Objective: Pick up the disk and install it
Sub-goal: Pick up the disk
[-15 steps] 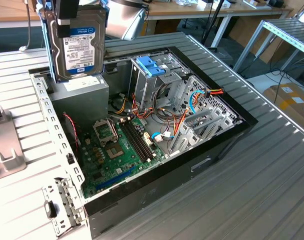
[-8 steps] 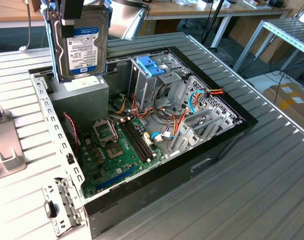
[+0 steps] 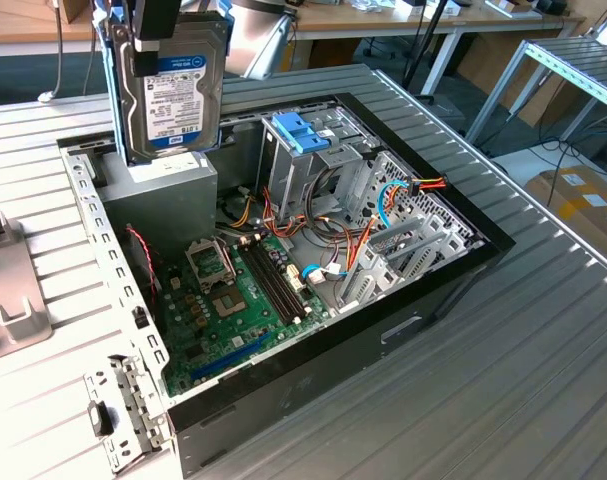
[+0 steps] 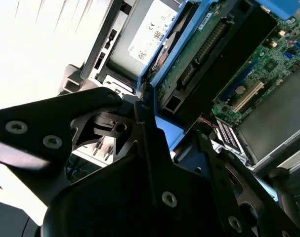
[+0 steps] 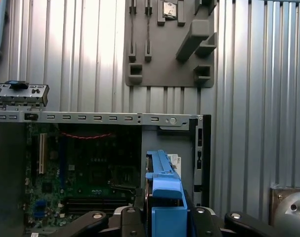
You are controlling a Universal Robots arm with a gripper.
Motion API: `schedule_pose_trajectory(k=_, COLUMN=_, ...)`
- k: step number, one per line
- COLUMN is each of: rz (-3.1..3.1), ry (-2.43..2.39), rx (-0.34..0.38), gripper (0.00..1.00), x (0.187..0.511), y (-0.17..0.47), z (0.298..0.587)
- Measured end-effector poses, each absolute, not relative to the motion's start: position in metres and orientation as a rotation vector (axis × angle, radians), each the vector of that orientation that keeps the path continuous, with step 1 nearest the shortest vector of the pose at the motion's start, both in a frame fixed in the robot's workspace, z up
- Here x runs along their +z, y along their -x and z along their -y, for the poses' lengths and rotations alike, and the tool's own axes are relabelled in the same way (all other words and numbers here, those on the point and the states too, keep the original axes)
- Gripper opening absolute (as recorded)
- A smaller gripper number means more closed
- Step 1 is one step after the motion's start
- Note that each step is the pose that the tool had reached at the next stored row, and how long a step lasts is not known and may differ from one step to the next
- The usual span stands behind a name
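An open computer case (image 3: 403, 330) sits mid-frame on the ribbed bench (image 3: 503, 400). Inside, a green motherboard (image 3: 223, 300) lies lower left of a metal cage (image 3: 303, 140) with light-blue handles.

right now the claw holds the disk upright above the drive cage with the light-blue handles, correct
Not quite. The claw holds the disk upright, but above the grey power supply box, not the drive cage with the light-blue handles, which stands further toward the exterior view's right. The exterior view shows this.

bright even light, blown-out glare on the ribbed table (image 4: 26, 49) in the second wrist view
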State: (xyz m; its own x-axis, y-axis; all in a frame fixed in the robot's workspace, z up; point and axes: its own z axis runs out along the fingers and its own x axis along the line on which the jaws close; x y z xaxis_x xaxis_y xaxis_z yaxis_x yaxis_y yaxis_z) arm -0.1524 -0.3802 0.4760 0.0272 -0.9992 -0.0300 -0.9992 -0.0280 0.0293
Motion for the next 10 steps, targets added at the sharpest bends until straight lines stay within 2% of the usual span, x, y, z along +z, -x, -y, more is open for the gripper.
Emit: schedule_pose_trajectory(k=10, rz=2.19, ry=-2.251, rx=-0.066, gripper=0.37, x=0.4756, y=0.1428, z=0.3834)
